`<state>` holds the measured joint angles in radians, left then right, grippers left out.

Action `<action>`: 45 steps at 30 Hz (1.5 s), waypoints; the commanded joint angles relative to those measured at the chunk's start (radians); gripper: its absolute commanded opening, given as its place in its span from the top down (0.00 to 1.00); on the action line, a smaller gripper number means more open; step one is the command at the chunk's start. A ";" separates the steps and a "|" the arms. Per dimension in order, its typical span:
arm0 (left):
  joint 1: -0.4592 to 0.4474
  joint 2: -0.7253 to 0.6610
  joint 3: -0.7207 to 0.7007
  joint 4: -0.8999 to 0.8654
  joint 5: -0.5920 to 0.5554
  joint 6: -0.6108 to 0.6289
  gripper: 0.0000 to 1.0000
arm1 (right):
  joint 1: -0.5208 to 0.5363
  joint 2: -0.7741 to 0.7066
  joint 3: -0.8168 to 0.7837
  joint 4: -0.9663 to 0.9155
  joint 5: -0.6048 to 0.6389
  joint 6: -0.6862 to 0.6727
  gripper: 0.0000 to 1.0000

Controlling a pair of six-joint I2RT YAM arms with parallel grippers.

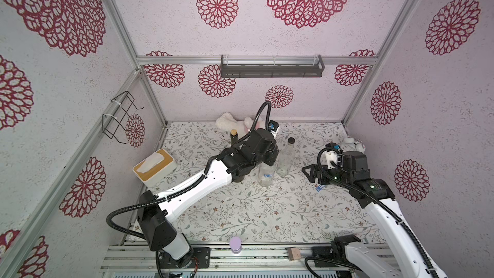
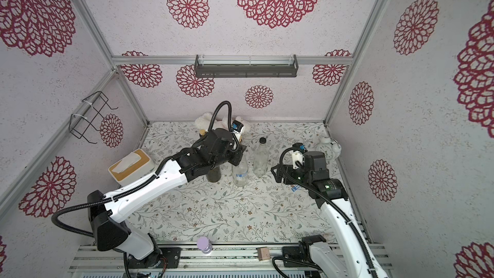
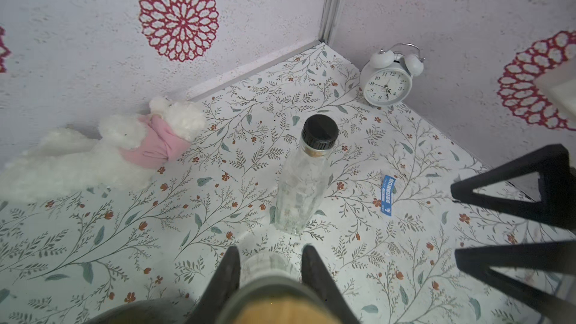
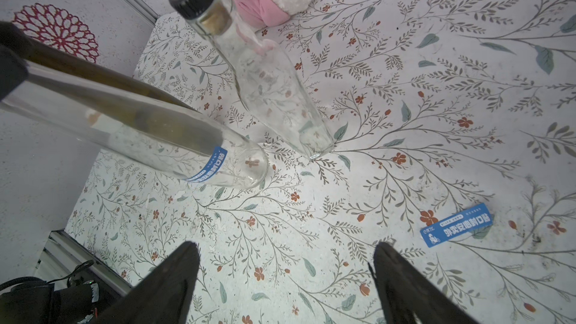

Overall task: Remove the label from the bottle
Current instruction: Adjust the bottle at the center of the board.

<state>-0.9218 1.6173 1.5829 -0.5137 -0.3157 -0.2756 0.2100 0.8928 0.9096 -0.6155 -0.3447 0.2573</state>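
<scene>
Currently my left gripper (image 3: 270,249) is clamped on the neck of the labelled bottle (image 4: 149,126). That bottle stands on the floral mat (image 1: 240,209) between the dark bottle (image 2: 213,174) and the capped clear bottle (image 3: 297,182). My right gripper (image 4: 286,244) hangs over the mat near it, jaws wide apart and empty.

I judge the bottle to be glass: stiff, smooth, fairly weighty and breakable. The neck grip therefore has to steady it against any sideways pull. The blue label (image 4: 208,163) wraps low on the body, near the base. It looks thin, limp and stuck down. I'd pinch it at a free end or edge, though I can't make one out from here.

Counting, there are three bottles on the mat, two clear and one dark. There are two blue labels, one on the bottle and one loose label (image 4: 456,224) lying flat on the mat. There are two grippers.
</scene>
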 commanded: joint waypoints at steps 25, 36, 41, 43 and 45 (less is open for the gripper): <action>-0.085 0.050 0.026 -0.049 -0.283 -0.306 0.71 | 0.061 -0.044 -0.069 0.066 0.000 0.018 0.06; -0.100 0.024 0.023 -0.066 -0.293 -0.328 0.25 | 0.066 -0.060 -0.062 0.041 0.004 0.017 0.06; -0.101 -0.017 0.018 -0.069 -0.238 -0.282 0.10 | 0.066 -0.024 -0.032 0.023 0.001 -0.006 0.07; -0.101 -0.034 0.019 -0.072 -0.193 -0.235 0.07 | 0.066 0.000 -0.016 0.021 -0.021 -0.010 0.07; -0.101 -0.056 0.013 -0.077 -0.152 -0.182 0.04 | 0.066 0.016 0.003 0.010 -0.035 -0.015 0.06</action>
<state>-1.0149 1.6169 1.5898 -0.5919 -0.5259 -0.5182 0.2714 0.8955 0.8665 -0.5926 -0.3534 0.2619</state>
